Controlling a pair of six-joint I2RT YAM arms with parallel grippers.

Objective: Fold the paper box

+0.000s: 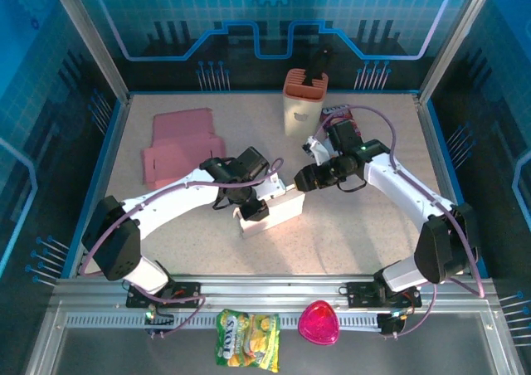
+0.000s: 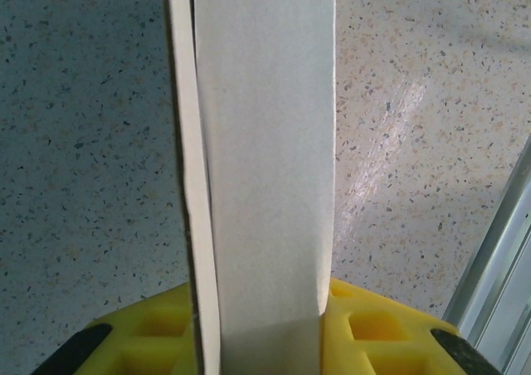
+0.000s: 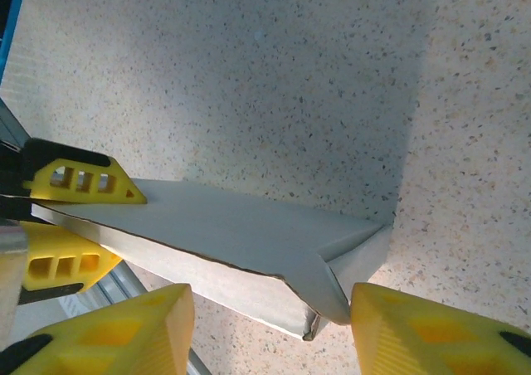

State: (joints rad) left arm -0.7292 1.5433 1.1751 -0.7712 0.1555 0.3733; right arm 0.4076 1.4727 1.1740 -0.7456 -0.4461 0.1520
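Left wrist view crops paper box [image 2: 265, 159] top and bottom.

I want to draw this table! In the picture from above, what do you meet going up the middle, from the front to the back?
yellow snack bag → white paper box → beige holder

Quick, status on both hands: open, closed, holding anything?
Left hand: closed on a panel of the paper box.
Right hand: open, astride the box's folded corner, not gripping.
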